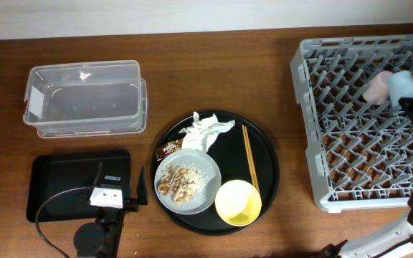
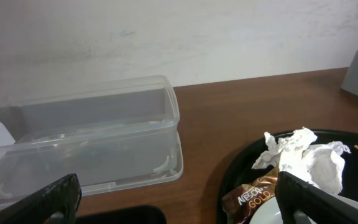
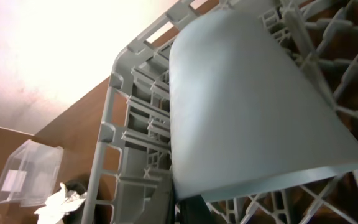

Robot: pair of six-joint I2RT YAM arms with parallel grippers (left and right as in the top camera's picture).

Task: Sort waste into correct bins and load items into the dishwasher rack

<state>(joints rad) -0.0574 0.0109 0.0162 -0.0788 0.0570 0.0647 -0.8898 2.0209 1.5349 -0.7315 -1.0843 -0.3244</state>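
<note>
While the left gripper [image 1: 139, 193] hangs with its fingers [image 2: 48, 199] spread wide and empty, a crumpled white paper napkin [image 2: 303, 158] and a small brown-and-gold snack wrapper [image 2: 253, 196] lie just ahead of one finger. A clear plastic rectangular tub [image 2: 104, 137] lies ahead of the other. The right gripper [image 1: 409, 106] is closed, pinching the rim of a small blue cup [image 3: 247, 106]. The cup lies tilted in the large square grey plastic dishwasher rack [image 1: 314, 165], beside a small pink cup [image 1: 375, 86].

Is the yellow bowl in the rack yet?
No, the yellow bowl sits on the round black tray beside the plate, outside the rack.
</note>
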